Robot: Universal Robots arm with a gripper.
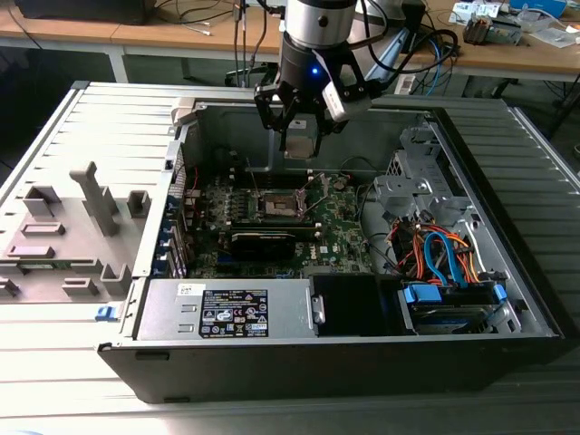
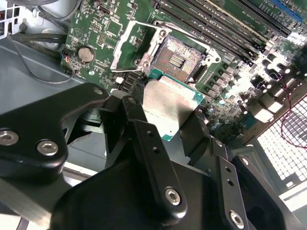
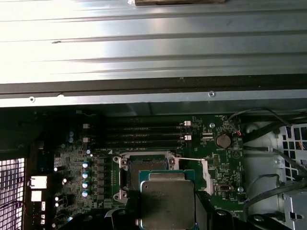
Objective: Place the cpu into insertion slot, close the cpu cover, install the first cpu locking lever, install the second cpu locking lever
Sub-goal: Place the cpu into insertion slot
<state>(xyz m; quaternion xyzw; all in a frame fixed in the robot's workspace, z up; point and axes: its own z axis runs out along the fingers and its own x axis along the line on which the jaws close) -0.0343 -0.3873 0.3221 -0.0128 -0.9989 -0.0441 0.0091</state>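
Small flat square silvery-grey cpu (image 2: 172, 103) sitting between jaws of black gripper (image 2: 165, 125), jaws clenching its edges. Square silver-rimmed, dark-centred insertion slot (image 2: 180, 57) lying beyond jaw tips, apart from chip; thin silver cpu cover (image 2: 130, 45) standing open beside it. Judging: seating well is needing chip level, corners squared to slot.

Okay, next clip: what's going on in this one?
A robot arm's gripper is clamped on the cpu, holding it by its edges above the green motherboard inside an open computer case. The insertion slot is empty, and the cpu cover is flipped open beside it. The cpu hangs in the air near the slot, not yet seated.
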